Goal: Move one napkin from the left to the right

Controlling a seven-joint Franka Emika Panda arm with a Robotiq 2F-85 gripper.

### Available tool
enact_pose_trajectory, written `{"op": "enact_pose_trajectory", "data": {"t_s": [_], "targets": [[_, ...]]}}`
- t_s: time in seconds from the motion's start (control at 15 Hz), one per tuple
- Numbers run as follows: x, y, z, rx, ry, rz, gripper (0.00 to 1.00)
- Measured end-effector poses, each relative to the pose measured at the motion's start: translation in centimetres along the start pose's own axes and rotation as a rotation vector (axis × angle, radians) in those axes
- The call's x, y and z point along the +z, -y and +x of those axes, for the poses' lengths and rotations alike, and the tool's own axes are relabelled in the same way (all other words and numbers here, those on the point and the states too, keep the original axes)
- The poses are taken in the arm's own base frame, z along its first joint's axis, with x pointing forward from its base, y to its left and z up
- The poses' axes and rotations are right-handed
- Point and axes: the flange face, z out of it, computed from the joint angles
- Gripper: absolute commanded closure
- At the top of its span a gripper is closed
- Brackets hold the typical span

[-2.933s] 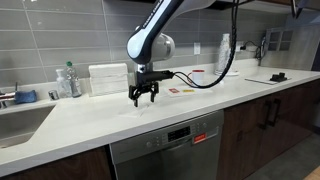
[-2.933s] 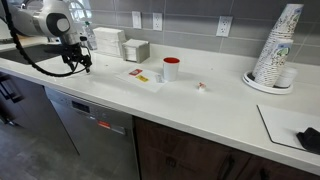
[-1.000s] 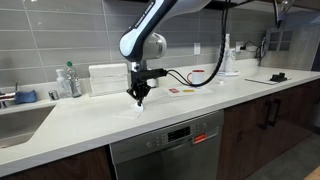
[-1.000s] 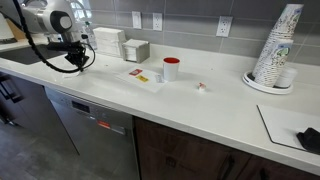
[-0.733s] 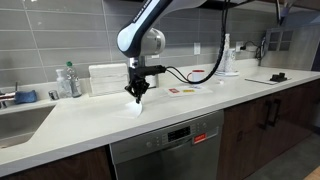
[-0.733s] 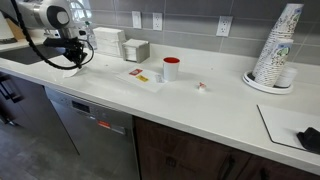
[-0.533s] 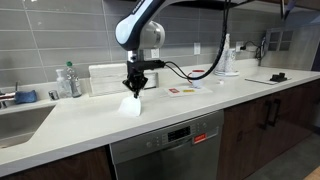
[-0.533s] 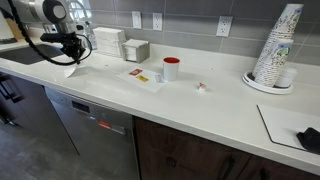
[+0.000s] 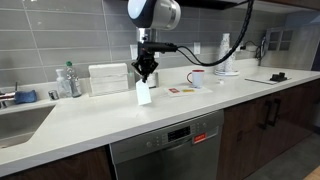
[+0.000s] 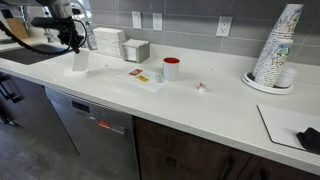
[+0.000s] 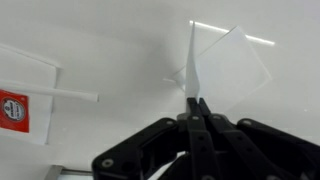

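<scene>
A thin white napkin [image 9: 143,95] hangs limp above the pale counter [image 9: 110,125], pinched at its top edge by my gripper [image 9: 147,74]. In the exterior view from the far end the same napkin [image 10: 80,62] dangles below the gripper [image 10: 75,43], in front of the stack of folded white paper towels [image 10: 108,42]. In the wrist view the black fingers meet at the gripper [image 11: 197,104], shut on the napkin [image 11: 225,68], which fans out beyond the tips. The counter shows pale beneath it.
A stack of folded white paper towels [image 9: 108,78] stands by the back wall. A flat red-and-white item [image 10: 143,77] [image 11: 12,108], a red-topped cup [image 10: 171,68] and a stack of paper cups [image 10: 277,50] lie along the counter. A sink [image 9: 20,120] and bottle [image 9: 68,80] sit at one end.
The gripper, shut on the napkin, has risen off the counter; the napkin now hangs free in the air.
</scene>
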Motion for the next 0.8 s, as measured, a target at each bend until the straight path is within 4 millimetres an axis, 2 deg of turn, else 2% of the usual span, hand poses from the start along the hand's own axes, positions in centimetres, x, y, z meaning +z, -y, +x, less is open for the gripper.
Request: {"op": "enact_pose_trajectory", "data": {"t_s": [0.13, 0.27, 0.6, 0.8], "targets": [[0.1, -2.2, -1.4, 0.046, -0.027, 0.031, 1.0], [1.1, -4.9, -2.9, 0.077, -0.058, 0.052, 1.0], [5.8, -10.9, -7.5, 0.1, -0.073, 0.096, 1.0], [7.6, -14.1, -10.0, 0.097, -0.057, 0.119, 1.0]]}}
